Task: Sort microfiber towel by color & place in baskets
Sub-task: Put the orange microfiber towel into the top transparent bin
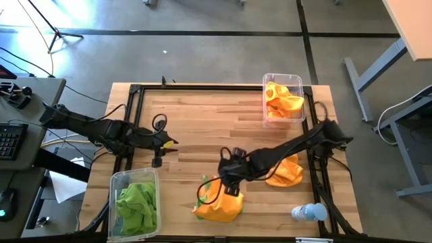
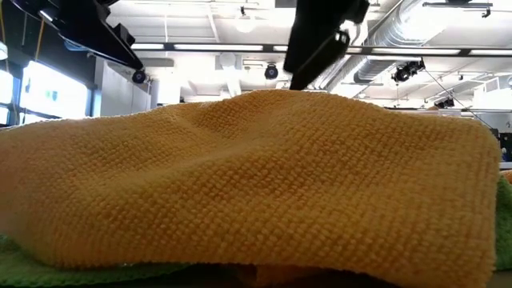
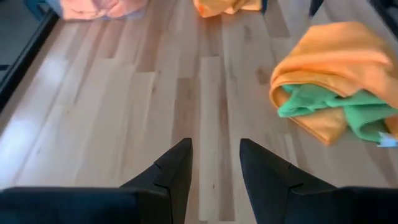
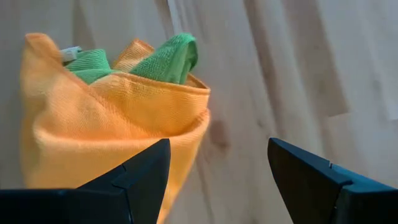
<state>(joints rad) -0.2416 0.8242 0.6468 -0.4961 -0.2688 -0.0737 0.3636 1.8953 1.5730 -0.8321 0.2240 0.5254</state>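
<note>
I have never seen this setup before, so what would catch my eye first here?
Probably the orange-and-green towel pile at the table's near edge, with the right gripper open just above it. Next, the two clear baskets: one with green towels near the left arm, one with orange towels at the far right corner. The left gripper waits over bare wood.

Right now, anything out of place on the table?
Yes: the towel pile near the front edge mixes colours, a green towel folded inside orange ones. The open right gripper hovers above it. The baskets look correctly sorted.
</note>
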